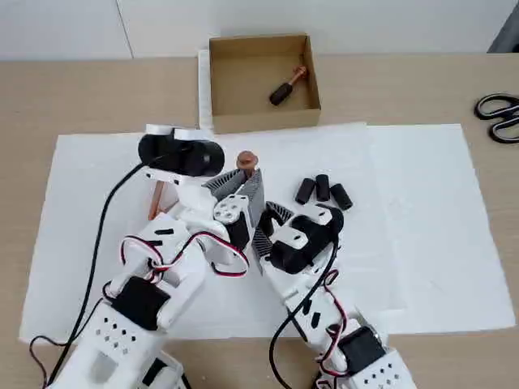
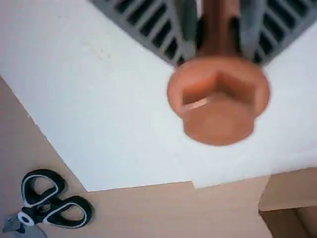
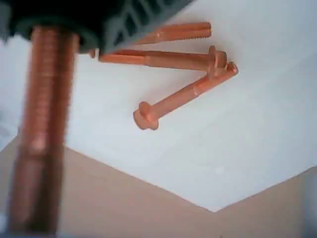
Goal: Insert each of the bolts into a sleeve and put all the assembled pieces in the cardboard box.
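My left gripper (image 1: 246,180) is shut on a copper bolt (image 1: 247,160), whose hexagonal head (image 2: 218,99) sticks out past the grey fingers (image 2: 163,29). My right gripper (image 1: 268,227) sits close beside it, shut on a black sleeve (image 3: 49,20). The bolt's threaded shaft (image 3: 44,129) comes out of that sleeve. Three loose black sleeves (image 1: 323,190) lie on the white paper just to the right of the grippers. Three more copper bolts (image 3: 183,64) lie together on the paper, partly under the left arm (image 1: 158,198). The cardboard box (image 1: 261,120) at the back holds one assembled piece (image 1: 288,85).
A white paper sheet (image 1: 405,227) covers the middle of the wooden table. Black-handled scissors (image 1: 501,116) lie at the far right edge, also seen in the left wrist view (image 2: 49,203). Both arm bases crowd the front of the table.
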Controlling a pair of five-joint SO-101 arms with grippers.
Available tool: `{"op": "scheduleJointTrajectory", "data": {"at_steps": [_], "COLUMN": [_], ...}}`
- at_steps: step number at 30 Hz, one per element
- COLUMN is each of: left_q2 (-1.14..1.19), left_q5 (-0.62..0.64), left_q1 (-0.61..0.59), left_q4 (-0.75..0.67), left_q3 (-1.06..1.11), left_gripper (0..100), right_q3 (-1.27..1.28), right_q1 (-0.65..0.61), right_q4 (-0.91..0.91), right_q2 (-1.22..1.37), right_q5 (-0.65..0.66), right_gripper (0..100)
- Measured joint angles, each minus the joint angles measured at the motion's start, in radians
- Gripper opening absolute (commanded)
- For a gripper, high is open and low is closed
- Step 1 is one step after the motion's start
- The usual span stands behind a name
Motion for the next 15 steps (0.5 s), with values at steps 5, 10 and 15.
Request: {"op": "scheduleJointTrajectory", "data": {"at_steps": [5, 10, 15], "left_q2": [0.0, -0.002, -0.002], "left_q5": [0.0, 0.0, 0.0], "left_q1": [-0.005, -0.002, 0.0], "left_q4": [-0.002, 0.028, 0.046], "left_q3": [0.0, 0.0, 0.0], "left_gripper": [1, 1, 1], "right_q3": [0.0, 0.0, -0.002], "right_q1": [0.0, -0.003, -0.006], "right_q4": [0.0, 0.0, 0.0], "right_q2": [0.0, 0.002, 0.002], "right_q5": [0.0, 0.0, 0.0], "right_gripper": [0.4, 0.4, 0.4]}}
